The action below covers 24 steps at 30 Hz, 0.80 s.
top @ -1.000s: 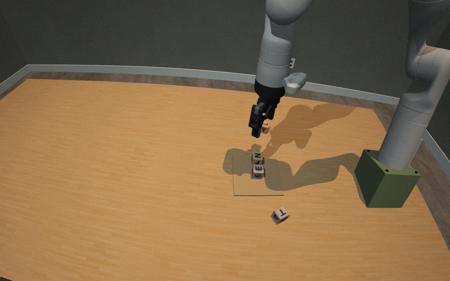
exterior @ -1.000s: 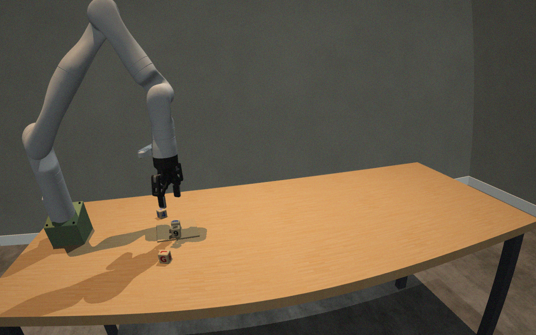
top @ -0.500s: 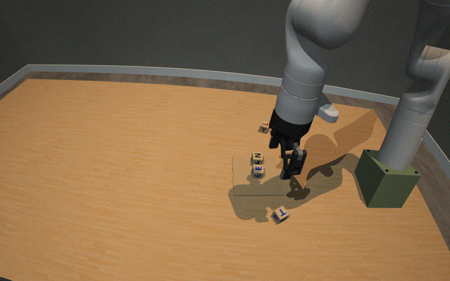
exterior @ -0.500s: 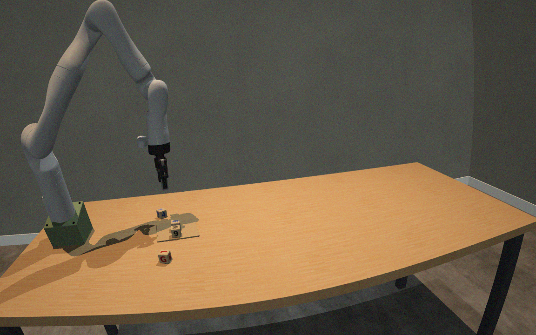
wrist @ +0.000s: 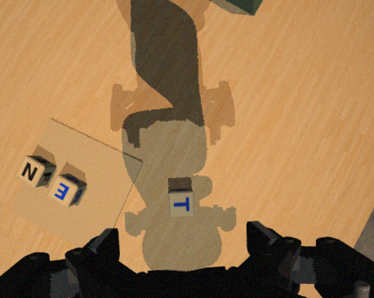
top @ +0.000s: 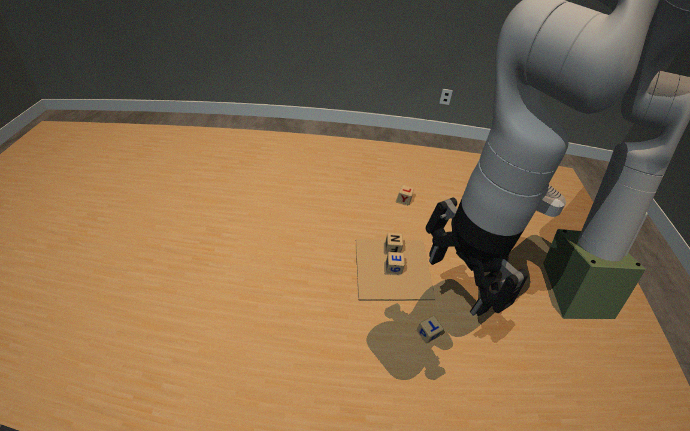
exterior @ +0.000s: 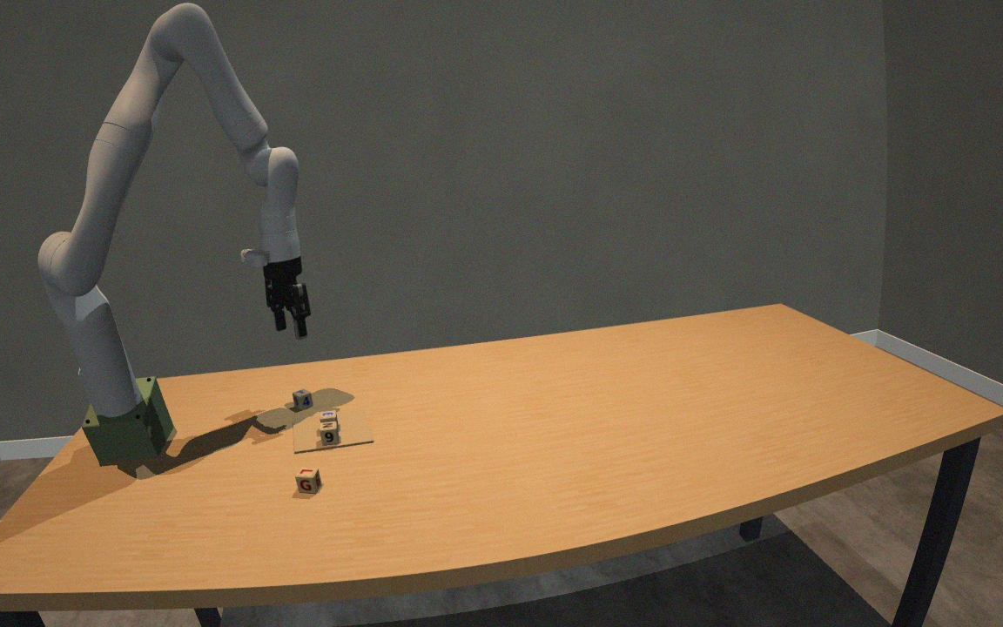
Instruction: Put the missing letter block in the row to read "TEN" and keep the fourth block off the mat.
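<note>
A tan mat (top: pixel 393 274) lies on the table with two blocks on it, side by side: one with a black N (top: pixel 394 241) on top and one with a blue E (top: pixel 395 261) on top. They also show in the wrist view, N (wrist: pixel 35 171) and E (wrist: pixel 66 190). A block with a blue T (top: pixel 430 328) on top lies off the mat, on the wood beside the mat's empty end, inside the arm's shadow; in the wrist view (wrist: pixel 180 199) it lies between the fingers' line, far below. My gripper (top: pixel 454 262) (exterior: pixel 289 320) hangs open and empty high above it.
A fourth block with a red L (top: pixel 404 194) on top lies off the mat beyond the N block; the exterior view shows its G side (exterior: pixel 307 481). The green robot base (top: pixel 591 278) stands close to the mat and the T block.
</note>
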{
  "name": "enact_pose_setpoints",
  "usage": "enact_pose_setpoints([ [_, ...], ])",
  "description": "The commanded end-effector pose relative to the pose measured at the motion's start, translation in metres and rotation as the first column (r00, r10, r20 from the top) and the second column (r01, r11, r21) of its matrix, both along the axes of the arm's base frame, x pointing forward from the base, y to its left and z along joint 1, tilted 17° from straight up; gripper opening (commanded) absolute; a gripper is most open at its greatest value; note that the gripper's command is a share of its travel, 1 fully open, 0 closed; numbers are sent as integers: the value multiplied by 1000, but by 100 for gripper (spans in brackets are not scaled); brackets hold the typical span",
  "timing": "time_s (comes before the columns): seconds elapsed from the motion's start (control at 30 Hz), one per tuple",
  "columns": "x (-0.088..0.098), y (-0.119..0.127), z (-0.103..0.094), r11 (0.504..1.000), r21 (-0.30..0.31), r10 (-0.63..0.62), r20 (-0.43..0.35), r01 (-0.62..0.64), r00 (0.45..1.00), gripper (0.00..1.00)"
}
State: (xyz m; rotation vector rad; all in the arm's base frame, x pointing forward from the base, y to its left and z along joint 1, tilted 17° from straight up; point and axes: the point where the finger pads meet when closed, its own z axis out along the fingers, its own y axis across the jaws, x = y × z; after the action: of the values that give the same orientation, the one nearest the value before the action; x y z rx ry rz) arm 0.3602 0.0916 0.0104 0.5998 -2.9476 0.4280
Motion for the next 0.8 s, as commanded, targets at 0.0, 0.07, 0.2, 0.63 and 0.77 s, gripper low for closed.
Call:
enact_pose_setpoints([
  [0.0, 0, 1, 0, 1000, 1, 2, 1, -2, 1000, 100],
  [0.07, 0, 1, 0, 1000, 1, 2, 1, -2, 1000, 100],
  [0.2, 0, 1, 0, 1000, 1, 2, 1, -2, 1000, 100],
  [0.63, -3, -13, -42, 1000, 1, 1, 0, -1, 1000, 100],
  [0.77, -3, -13, -42, 1000, 1, 1, 0, -1, 1000, 67],
])
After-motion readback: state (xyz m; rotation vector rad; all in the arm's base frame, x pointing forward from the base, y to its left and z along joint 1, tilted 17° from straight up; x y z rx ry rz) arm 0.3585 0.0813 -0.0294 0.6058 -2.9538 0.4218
